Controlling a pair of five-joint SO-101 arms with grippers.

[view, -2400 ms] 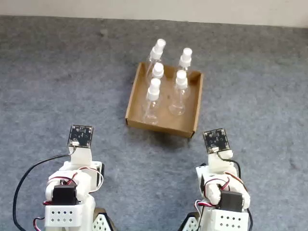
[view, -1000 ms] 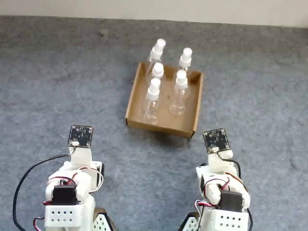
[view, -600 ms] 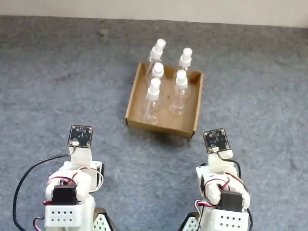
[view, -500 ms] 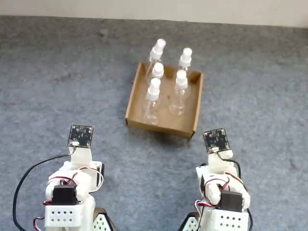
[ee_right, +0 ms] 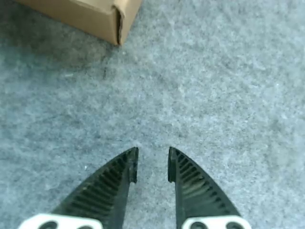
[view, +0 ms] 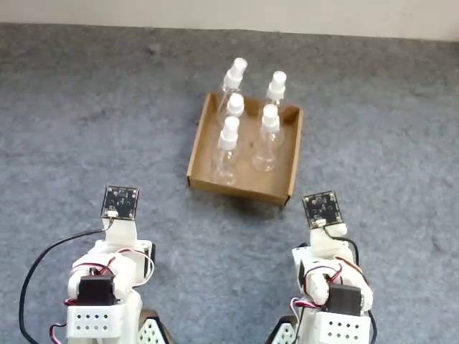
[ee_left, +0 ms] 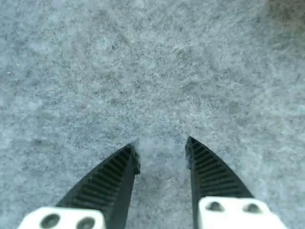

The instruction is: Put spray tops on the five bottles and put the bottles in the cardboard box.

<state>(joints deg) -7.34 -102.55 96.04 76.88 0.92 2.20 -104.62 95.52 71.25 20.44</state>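
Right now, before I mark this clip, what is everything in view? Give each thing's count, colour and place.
bottles: five, clear, upright in the box
spray tops: five, white, one on each bottle
cardboard box: one, brown, on the mat ahead of both arms
mat: one, grey, covering the table
left gripper: one, black fingers, open over bare mat, holding nothing
right gripper: one, black fingers, open over the mat near a box corner, holding nothing
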